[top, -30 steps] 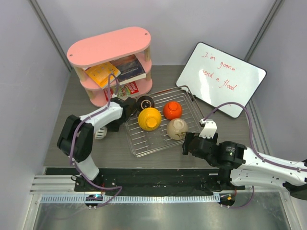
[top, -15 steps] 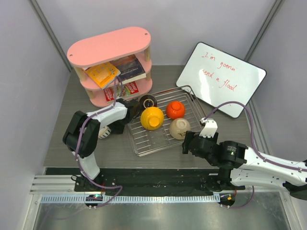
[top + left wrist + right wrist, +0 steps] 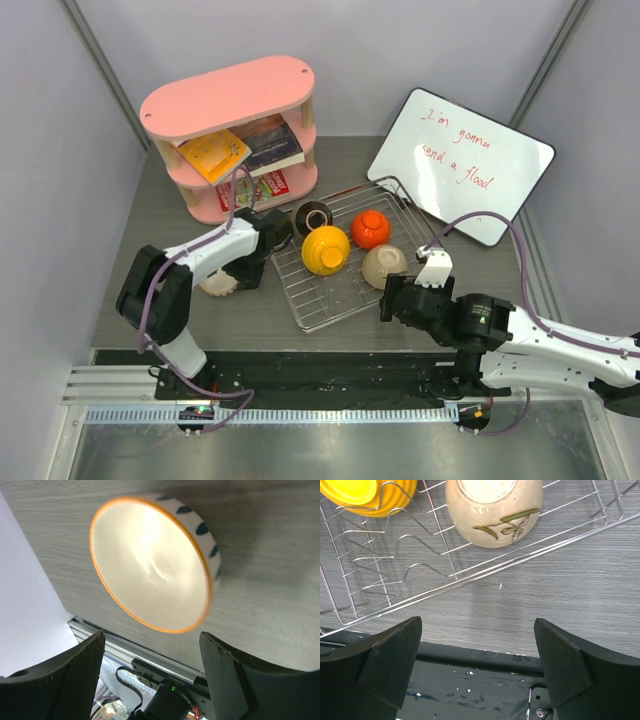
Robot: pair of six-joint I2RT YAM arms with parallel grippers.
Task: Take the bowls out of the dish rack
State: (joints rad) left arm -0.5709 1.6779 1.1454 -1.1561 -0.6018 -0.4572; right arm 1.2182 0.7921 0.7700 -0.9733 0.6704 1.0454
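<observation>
The silver wire dish rack (image 3: pixel 318 298) is bare at its near-left corner, so there is a way in there. Its far and right parts are crowded by a dark bowl (image 3: pixel 313 216), a yellow ribbed bowl (image 3: pixel 326 249), an orange-red bowl (image 3: pixel 370 229) and a cream leaf-painted bowl (image 3: pixel 492 510). The grey wood-grain worktop (image 3: pixel 560 595) before the rack lies free under the wide-apart right pincer (image 3: pixel 477 621). A white orange-rimmed bowl (image 3: pixel 150 562) and the left arm (image 3: pixel 215 245) block the left side. A pink oval shelf (image 3: pixel 228 95) and a leaning whiteboard (image 3: pixel 460 165) hem in the back.

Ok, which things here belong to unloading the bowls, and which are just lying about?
Part of the job: dish rack; yellow bowl; orange bowl; cream bowl; dark bowl; white bowl, already out of the rack.
Just lying about: pink shelf; books; whiteboard.
</observation>
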